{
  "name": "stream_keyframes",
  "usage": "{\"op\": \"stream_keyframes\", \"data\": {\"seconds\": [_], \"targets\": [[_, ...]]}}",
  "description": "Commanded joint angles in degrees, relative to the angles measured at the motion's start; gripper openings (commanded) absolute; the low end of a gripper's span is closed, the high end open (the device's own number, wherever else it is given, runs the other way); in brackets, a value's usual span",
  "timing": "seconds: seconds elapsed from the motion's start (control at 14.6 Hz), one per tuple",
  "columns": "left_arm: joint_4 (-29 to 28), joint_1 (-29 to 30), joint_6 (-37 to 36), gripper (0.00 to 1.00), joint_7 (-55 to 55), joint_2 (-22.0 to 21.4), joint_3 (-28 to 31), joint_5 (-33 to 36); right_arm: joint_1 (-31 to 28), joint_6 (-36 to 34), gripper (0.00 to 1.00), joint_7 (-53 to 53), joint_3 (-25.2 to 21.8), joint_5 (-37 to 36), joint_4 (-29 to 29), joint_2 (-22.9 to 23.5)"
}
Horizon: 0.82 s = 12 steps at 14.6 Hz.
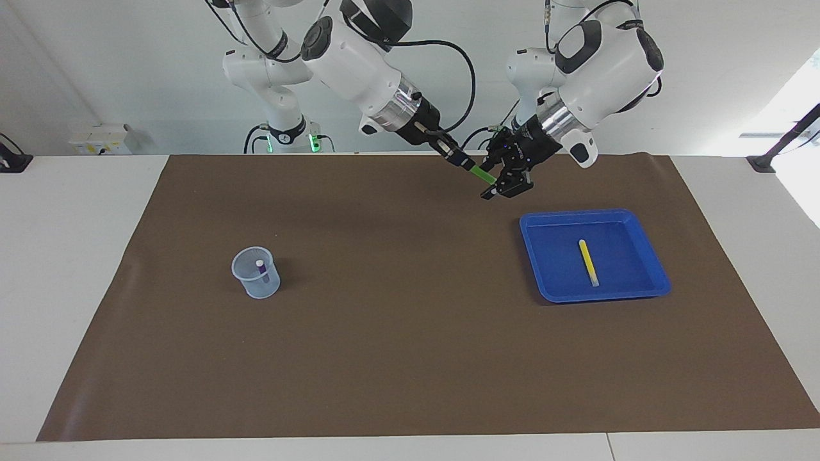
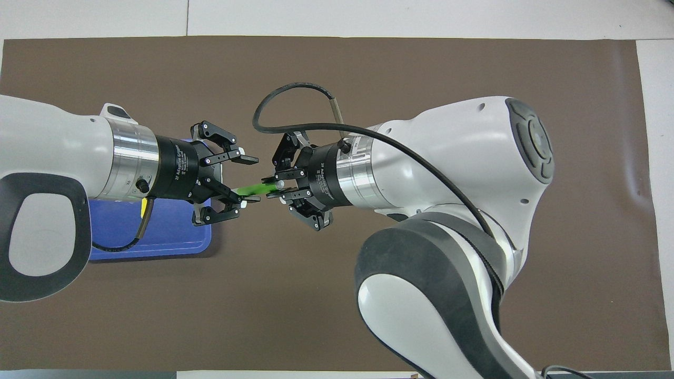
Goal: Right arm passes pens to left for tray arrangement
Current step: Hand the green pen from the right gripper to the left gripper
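My right gripper (image 1: 462, 160) is shut on one end of the green pen (image 1: 482, 175) and holds it in the air over the brown mat. My left gripper (image 1: 503, 186) is open, and its fingers stand around the pen's other end. In the overhead view the green pen (image 2: 257, 188) runs from the right gripper (image 2: 274, 187) into the left gripper (image 2: 251, 179), close to one finger (image 2: 247, 199). The yellow pen (image 1: 588, 262) lies in the blue tray (image 1: 551, 282). The purple pen (image 1: 262, 267) stands in the clear plastic cup (image 1: 256, 283).
The brown mat (image 1: 397, 333) covers most of the table. The tray lies toward the left arm's end, the cup toward the right arm's end. In the overhead view the left arm covers much of the tray (image 2: 158, 237) and the right arm hides the cup.
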Motion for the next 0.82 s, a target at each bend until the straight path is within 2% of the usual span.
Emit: {"op": "stream_keyframes", "data": {"seconds": [0.0, 0.14, 0.48, 0.62, 0.75], "targets": [[-2.1, 0.3, -1.3, 0.62, 1.1, -2.5, 0.5, -1.0, -0.1, 0.7, 0.00, -0.2, 0.5, 0.2, 0.3, 0.4], [-2.3, 0.3, -1.2, 0.57, 1.1, -2.6, 0.4, -1.0, -0.1, 0.7, 0.00, -0.2, 0.5, 0.1, 0.3, 0.4], [-3.2, -0.1, -1.3, 0.30, 1.7, -3.0, 0.4, -1.0, -0.1, 0.7, 0.00, -0.3, 0.5, 0.1, 0.3, 0.4], [-3.4, -0.1, -1.3, 0.00, 1.9, -3.1, 0.4, -1.0, -0.1, 0.7, 0.00, -0.3, 0.5, 0.1, 0.3, 0.4], [-3.4, 0.2, -1.3, 0.00, 3.5, -3.4, 0.3, -1.0, -0.1, 0.7, 0.00, -0.3, 0.5, 0.1, 0.2, 0.4]]}}
